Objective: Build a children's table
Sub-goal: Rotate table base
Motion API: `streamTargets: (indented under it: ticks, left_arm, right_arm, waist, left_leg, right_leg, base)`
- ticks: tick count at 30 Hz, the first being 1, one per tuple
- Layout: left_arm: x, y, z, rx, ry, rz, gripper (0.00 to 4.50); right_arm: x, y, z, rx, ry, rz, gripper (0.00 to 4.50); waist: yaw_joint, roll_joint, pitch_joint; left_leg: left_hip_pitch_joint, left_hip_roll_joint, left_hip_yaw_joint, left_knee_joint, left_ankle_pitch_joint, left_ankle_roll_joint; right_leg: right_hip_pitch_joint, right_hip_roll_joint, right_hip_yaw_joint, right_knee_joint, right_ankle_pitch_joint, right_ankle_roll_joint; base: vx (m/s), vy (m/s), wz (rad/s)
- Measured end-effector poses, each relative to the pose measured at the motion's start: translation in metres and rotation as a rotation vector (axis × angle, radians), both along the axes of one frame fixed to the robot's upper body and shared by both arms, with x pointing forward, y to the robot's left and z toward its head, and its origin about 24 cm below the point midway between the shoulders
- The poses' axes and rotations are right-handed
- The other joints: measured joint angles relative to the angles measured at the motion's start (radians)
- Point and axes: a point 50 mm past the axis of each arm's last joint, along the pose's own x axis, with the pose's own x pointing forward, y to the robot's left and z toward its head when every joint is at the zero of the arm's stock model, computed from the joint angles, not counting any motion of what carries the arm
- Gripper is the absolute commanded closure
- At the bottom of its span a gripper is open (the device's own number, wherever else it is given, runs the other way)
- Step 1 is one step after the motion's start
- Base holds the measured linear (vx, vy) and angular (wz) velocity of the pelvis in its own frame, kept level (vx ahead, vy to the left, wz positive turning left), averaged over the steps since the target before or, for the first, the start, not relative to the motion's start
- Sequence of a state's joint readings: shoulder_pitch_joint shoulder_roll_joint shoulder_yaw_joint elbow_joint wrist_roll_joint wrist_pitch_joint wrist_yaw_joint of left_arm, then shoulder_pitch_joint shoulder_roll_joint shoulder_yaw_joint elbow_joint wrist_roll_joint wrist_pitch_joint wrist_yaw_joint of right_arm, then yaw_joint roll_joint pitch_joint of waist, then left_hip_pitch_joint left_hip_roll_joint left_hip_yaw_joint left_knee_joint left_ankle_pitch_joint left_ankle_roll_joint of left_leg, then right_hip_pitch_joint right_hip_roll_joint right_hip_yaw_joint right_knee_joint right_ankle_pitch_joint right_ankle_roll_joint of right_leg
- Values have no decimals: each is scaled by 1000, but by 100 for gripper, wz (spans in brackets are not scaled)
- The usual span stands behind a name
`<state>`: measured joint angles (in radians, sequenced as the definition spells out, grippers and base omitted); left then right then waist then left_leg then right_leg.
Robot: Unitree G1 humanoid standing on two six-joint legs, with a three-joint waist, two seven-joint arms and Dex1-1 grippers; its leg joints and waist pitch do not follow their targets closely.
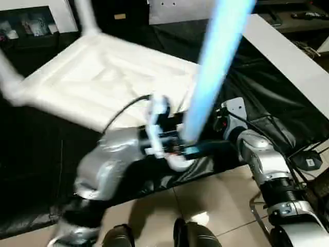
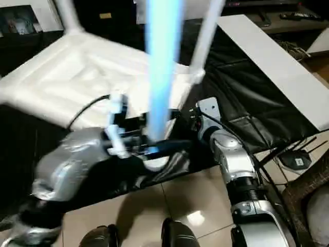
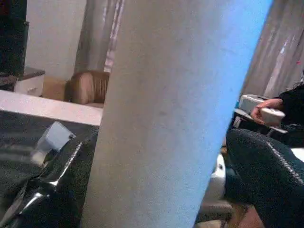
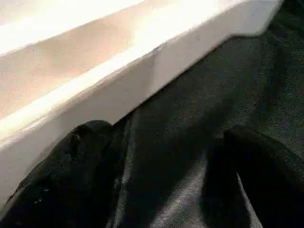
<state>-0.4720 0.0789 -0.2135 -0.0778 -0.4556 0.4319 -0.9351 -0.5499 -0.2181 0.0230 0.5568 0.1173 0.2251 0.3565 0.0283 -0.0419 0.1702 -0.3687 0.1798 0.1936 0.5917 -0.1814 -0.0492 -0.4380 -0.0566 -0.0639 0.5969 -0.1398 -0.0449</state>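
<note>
Tabletop (image 1: 97, 77): one, inverted, beyond both grippers | legs fitted: three (image 2: 205, 36) | fourth leg (image 1: 213, 67): upright, grasped in left gripper (image 1: 177, 149) | right gripper (image 4: 156, 190): released, just beside tabletop edge, over black cover (image 4: 204, 99)

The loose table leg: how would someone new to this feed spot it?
Find the white tabletop lying underside up on the black table cover. At its near edge the left gripper holds one leg upright. Unlike the socketed legs, it looks bluish and nearest.
</note>
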Motion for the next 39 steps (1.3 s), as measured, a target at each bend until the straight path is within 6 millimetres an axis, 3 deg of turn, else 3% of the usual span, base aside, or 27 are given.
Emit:
streamTargets:
  ticks: [4,11,14,17,19,22,31,39]
  left_arm:
    - [9,-14,7,-34,-23,49,2]
    - [19,-19,5,-11,-45,101,2]
    - [22,-7,-4,59,-60,73,2]
    - [27,21,-17,187,-66,28,2]
    - [31,41,-26,266,-50,11,2]
    - [34,55,-35,377,-49,-77,2]
    - [62,73,-40,714,-230,-99,74]
    - [70,66,-49,861,-314,-133,133]
  right_arm:
    - [1,1,1,7,-16,1,0]
    - [1,-11,1,-8,-27,-15,0]
    - [-4,-19,5,-20,-49,31,0]
    - [-16,-39,10,-34,-71,83,0]
    - [-24,-55,13,-48,-74,101,0]
    - [-35,-65,20,-70,-85,185,0]
    - [-67,-75,41,-108,-67,478,0]
    - [-88,-71,50,-50,-7,659,0]
  waist:
    - [0,0,0]
    - [8,4,-2]
    - [10,11,-6]
    - [13,19,-10]
    - [14,20,-11]
    - [18,21,-11]
    - [31,23,-12]
    - [38,24,-13]
  left_leg:
    - [0,0,0,2,-1,-2]
    - [-1,0,0,4,-1,-2]
    - [-1,0,0,4,-1,-1]
    - [-1,0,-1,4,-1,-1]
    - [0,0,-1,4,0,0]
    - [0,-1,-1,4,-1,-1]
    - [0,-1,-1,4,-1,-1]
    - [-2,-1,-1,4,0,1]
  right_leg:
    - [1,0,0,0,2,0]
    - [2,-1,0,-1,5,0]
    - [2,-1,0,-1,4,0]
    - [2,-1,-1,-1,4,1]
    - [2,-1,-1,-1,4,1]
    - [3,-1,0,-2,2,6]
    - [3,-2,0,-3,2,7]
    - [3,-2,-2,-4,2,8]
  base:
    - [0,0,0]
    - [0,0,0]
    - [0,0,0]
    - [0,0,0]
    - [0,0,0]
    - [0,0,0]
    - [0,0,0]
    - [0,0,0]
